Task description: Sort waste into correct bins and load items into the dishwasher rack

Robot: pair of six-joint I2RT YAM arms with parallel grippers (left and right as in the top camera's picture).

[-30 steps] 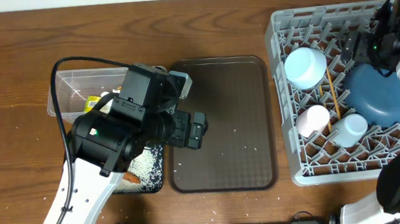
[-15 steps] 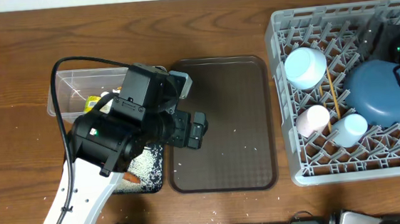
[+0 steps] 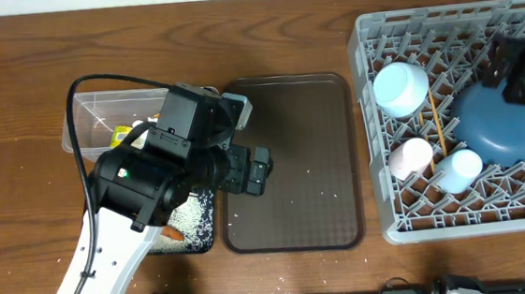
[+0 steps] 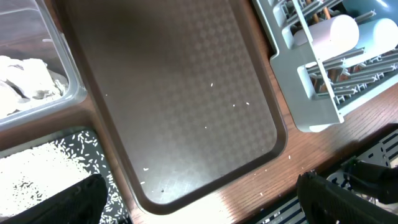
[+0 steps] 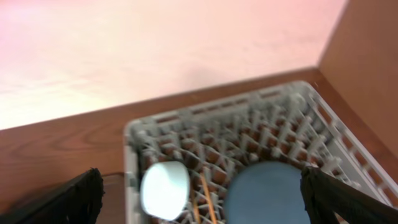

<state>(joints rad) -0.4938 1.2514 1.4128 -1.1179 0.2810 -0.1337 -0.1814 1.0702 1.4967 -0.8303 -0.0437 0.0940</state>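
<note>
while both arms hang over the table, neither holds anything. left gripper (image 3: 257, 171) sits high over the left-middle part of the brown serving tray (image 3: 326, 114); its fingers (image 4: 62, 202) stand spread as wide as they go, with only bare tray between them. right gripper (image 3: 512, 71) hovers above the far right part of the dishwasher rack (image 3: 380, 208), jaws likewise fully apart and empty, its fingers (image 5: 65, 199) at the lower corners of the wrist view.

rack contents: dark blue round plate (image 3: 494, 133) leaning among the pegs on the right side. white bowl (image 3: 400, 87) upturned at the far left. white cup with pink inside (image 3: 411, 157) lying near the left wall. light blue cup (image 3: 458, 170) just beside it toward the near edge. wooden chopsticks (image 3: 437, 119) run lengthwise between bowl and plate.

bins: clear plastic tub (image 3: 100, 108) left of the serving tray, partly hidden by the left arm; yellow-green snack wrapper (image 3: 123, 134) and crumpled white tissue (image 4: 28, 78) inside it. shallow black tray (image 3: 204, 238) lies nearer the camera, just below the tub, with a bed of white rice (image 4: 37, 168) and the small orange carrot (image 3: 171, 234) showing at the arm's edge.

a few stray rice grains (image 4: 211, 85) lie scattered on the serving tray, more on the wooden table (image 3: 13, 73).
</note>
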